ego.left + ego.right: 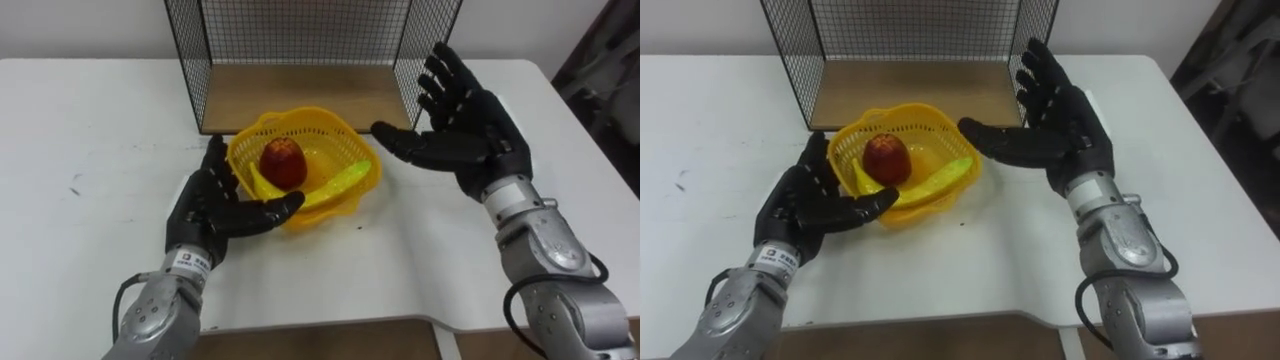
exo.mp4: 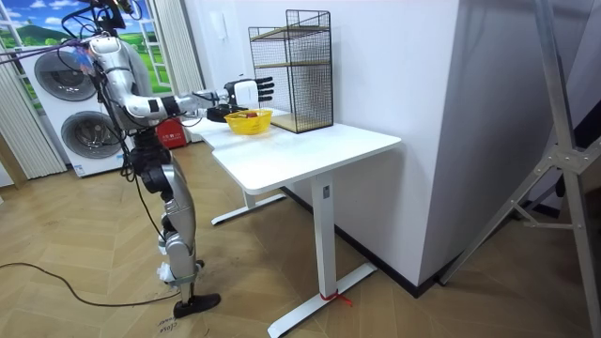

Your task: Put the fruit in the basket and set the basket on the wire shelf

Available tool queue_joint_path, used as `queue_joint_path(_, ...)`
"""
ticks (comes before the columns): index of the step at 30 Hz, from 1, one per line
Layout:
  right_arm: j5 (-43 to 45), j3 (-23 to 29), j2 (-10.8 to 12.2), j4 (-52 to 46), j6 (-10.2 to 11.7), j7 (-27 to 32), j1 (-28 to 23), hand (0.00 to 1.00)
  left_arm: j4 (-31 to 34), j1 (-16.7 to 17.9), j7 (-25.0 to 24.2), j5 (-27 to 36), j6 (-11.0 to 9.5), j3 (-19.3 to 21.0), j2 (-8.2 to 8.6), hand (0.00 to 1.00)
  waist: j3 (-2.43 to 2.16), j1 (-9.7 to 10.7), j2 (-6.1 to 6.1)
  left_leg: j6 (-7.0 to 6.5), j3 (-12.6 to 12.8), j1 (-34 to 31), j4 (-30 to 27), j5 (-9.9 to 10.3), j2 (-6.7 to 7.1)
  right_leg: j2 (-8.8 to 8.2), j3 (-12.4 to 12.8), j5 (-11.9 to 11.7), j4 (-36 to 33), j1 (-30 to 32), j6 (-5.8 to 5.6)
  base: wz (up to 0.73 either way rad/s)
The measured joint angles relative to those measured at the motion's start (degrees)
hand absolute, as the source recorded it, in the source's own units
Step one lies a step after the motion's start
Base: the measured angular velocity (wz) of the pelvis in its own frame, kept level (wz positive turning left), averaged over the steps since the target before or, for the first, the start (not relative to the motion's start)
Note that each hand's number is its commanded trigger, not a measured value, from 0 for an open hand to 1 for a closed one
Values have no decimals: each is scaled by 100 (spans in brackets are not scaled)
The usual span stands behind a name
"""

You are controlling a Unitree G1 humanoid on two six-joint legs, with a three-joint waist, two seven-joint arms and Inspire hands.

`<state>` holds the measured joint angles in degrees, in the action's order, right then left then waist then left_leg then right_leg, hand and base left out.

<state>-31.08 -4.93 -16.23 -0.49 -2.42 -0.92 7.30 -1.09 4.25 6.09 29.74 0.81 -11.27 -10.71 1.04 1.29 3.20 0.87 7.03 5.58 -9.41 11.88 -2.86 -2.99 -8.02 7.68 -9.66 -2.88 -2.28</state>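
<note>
A yellow plastic basket (image 1: pixel 335 140) (image 1: pixel 940 130) sits on the white table just in front of the wire shelf (image 1: pixel 300 40) (image 1: pixel 910 40). Inside it lie a red apple (image 1: pixel 283 162) (image 1: pixel 885 157) and a yellow banana (image 1: pixel 335 182) (image 1: pixel 940 180). My left hand (image 1: pixel 215 212) (image 1: pixel 810 210) is open at the basket's near left side, its thumb over the rim. My right hand (image 1: pixel 465 125) (image 1: pixel 1060 120) is open, palm toward the basket, a little apart from its right side. In the room view I stand at the table's long front side with both arms reaching to the basket (image 2: pixel 249 121).
The wire shelf (image 2: pixel 299 70) has a wooden floor board (image 1: pixel 300 95) and an open front facing the basket. White table (image 1: pixel 90 140) spreads to both sides. A dark object (image 1: pixel 605 80) stands past the table's right edge.
</note>
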Motion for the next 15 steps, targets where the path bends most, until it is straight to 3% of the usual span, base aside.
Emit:
queue_joint_path(12, -107, -28, -6, 383, 1, 94, 100, 0, -2, -81, -1, 10, 2, 9, -117, 0, -1, -16, -6, 0, -6, -38, -12, 0, -7, 0, -28, -1, 1, -1, 1, 0)
queue_joint_path(15, -95, -79, 0, 650, 1, -24, 100, 0, -16, -114, -3, 4, 2, 5, -121, 0, -1, -24, -62, 0, -9, -43, -10, 0, -7, 0, -33, -1, -3, 0, 2, 0)
